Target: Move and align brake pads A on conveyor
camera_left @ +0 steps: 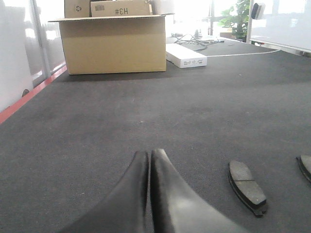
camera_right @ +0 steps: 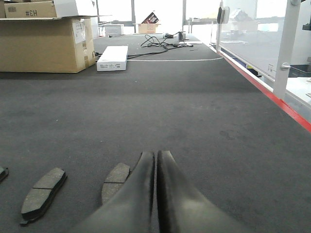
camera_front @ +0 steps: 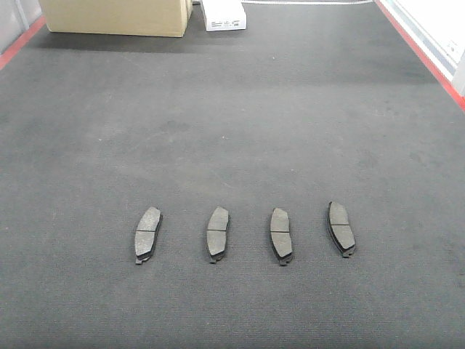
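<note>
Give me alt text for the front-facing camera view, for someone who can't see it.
Four brake pads lie in a rough row, spaced apart, on the charcoal conveyor. A cardboard box and a small white box sit at the far end. No gripper is in view.

The right claw (camera_right: 156, 158) was seen pressed closed, low over the conveyor (camera_right: 194, 121). Three brake pads (camera_right: 43, 189) lay flat to its left, one (camera_right: 115, 180) partly hidden behind it. A cardboard box (camera_right: 41, 43) and white box (camera_right: 112, 58) stood beyond.
</note>
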Tool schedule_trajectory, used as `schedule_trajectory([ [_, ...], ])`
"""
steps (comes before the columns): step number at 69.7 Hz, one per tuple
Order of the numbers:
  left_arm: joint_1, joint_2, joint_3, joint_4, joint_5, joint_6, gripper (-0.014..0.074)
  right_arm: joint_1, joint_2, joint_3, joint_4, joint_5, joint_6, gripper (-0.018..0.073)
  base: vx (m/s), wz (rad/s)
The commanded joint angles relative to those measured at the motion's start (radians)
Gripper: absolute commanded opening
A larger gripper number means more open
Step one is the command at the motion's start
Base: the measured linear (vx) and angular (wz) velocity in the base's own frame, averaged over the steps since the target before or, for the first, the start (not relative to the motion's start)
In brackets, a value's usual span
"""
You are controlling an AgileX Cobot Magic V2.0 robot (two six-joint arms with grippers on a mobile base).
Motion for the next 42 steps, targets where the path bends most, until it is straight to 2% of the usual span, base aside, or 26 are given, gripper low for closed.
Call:
schedule_trajectory([
  [1,0.001,-0.013,-0.021,0.0,-0.075,-0.006,-0.0006,-0.007,-0.013,0.019,-0.002,-0.069,-0.008,-0.0003,0.0,0.0],
  [42,0.001,-0.013,-0.021,0.0,-0.075,-0.006,-0.0006,-0.007,-0.013,0.019,-0.002,-0.069,-0.008,-0.0003,0.0,0.0],
])
